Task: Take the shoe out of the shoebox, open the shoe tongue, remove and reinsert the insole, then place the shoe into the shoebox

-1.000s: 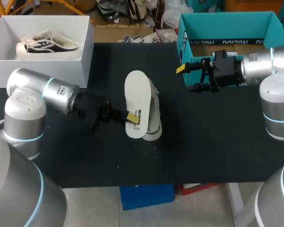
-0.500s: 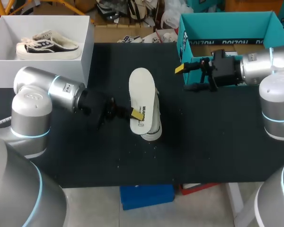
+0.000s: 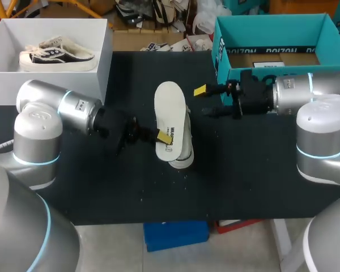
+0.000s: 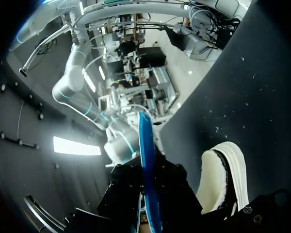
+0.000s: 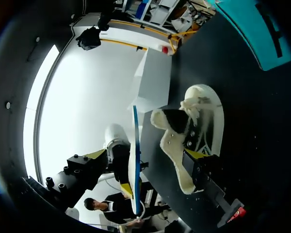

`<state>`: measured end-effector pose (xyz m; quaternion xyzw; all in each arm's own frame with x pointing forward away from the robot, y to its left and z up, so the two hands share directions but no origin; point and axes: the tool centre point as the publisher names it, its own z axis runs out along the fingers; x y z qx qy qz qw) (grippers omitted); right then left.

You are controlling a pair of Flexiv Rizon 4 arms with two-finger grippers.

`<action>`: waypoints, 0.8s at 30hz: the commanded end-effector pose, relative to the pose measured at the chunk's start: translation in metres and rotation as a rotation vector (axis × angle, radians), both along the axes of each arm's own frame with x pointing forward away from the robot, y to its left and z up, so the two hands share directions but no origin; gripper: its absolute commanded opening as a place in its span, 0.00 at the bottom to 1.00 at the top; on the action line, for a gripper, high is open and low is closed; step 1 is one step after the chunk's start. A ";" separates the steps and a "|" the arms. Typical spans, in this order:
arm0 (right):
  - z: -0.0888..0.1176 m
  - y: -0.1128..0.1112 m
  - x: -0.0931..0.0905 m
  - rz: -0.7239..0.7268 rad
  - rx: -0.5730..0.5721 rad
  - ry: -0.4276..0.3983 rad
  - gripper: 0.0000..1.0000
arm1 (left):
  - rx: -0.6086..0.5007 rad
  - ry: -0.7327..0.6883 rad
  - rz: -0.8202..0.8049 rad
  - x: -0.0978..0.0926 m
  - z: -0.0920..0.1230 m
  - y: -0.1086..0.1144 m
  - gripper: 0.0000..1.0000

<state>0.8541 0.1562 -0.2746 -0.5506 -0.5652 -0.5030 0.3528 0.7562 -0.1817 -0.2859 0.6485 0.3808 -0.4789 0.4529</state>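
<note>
Tabletop (image 3: 255, 170), matte black and flecked with pale specks, spans the front. Nearest on it, my left arm (image 3: 62, 110) comes in from the left and lies low over the surface. The left gripper (image 3: 163, 137) is clenched on a flat white foam insole (image 3: 170, 110), gripping it close to its nearer end, where 1 yellow tip shows against the printed face. In the left wrist view the insole runs edge-on, a thin blue-rimmed strip pressed between the 2 dark fingers.

Just under and beside the insole lies the white canvas low-top shoe with a black lining (image 3: 184, 152), out of any box and resting upright on the table near the middle. The right wrist view shows its pale sole, dark opening and white laces, with a gap between it and the insole.

Farther back and to the right, my right arm (image 3: 311, 93) reaches in from the right. The right gripper (image 3: 207, 102) hangs released above the table, its 2 fingers spread wide and holding nothing. It is near the far end of the insole but apart from it, and just in front of the open teal cardboard shoebox (image 3: 220, 54).

That shoebox stands at the far right of the table. At the far left stands an open white box (image 3: 96, 73) holding a pair of cream and black slip-on shoes (image 3: 56, 52).
</note>
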 end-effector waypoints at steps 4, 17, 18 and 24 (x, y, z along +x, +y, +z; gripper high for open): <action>-0.006 0.030 -0.009 0.000 0.031 -0.012 0.98 | 0.001 -0.004 0.003 -0.001 -0.001 -0.001 0.00; -0.009 0.054 -0.012 0.027 0.051 -0.012 0.58 | 0.001 -0.004 0.003 -0.001 -0.001 -0.001 0.00; -0.008 0.055 -0.011 0.030 0.051 -0.012 0.52 | 0.001 -0.004 0.003 -0.001 -0.001 -0.001 0.00; -0.012 0.058 -0.009 0.035 0.045 -0.001 0.22 | 0.001 -0.004 0.003 -0.001 -0.001 -0.001 0.00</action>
